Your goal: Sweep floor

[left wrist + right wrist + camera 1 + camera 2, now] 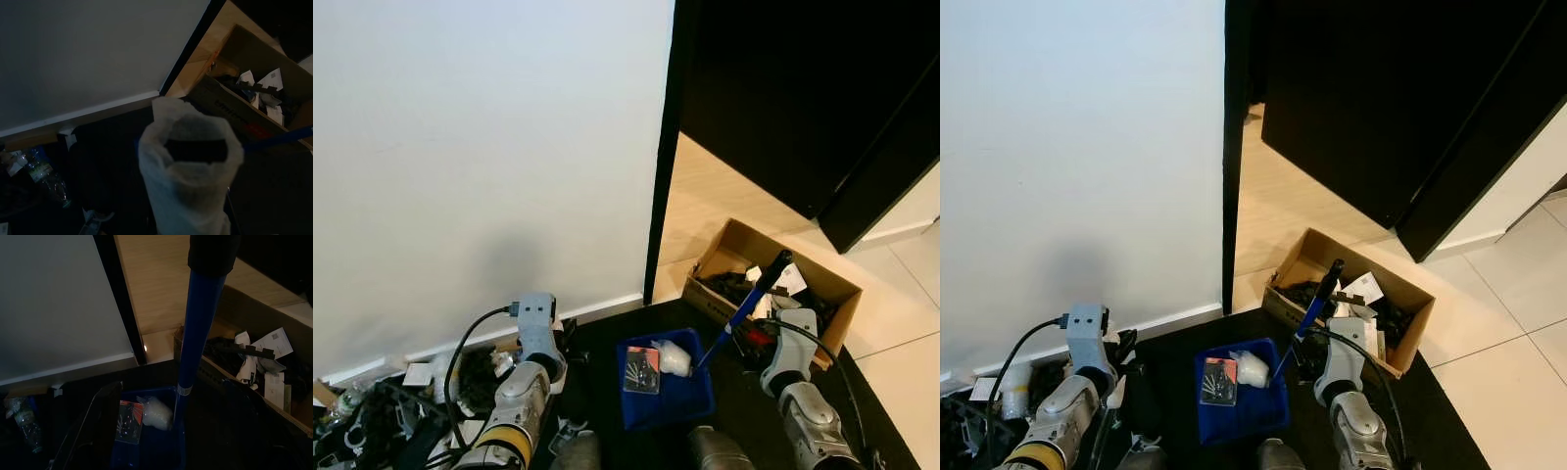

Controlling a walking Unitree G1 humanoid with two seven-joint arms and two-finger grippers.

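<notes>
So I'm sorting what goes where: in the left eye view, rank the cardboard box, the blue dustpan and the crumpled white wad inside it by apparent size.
1. Cardboard box, largest, though it lies farther from the camera.
2. Blue dustpan, clearly smaller.
3. Crumpled white wad, smallest, lying in the dustpan.
</notes>
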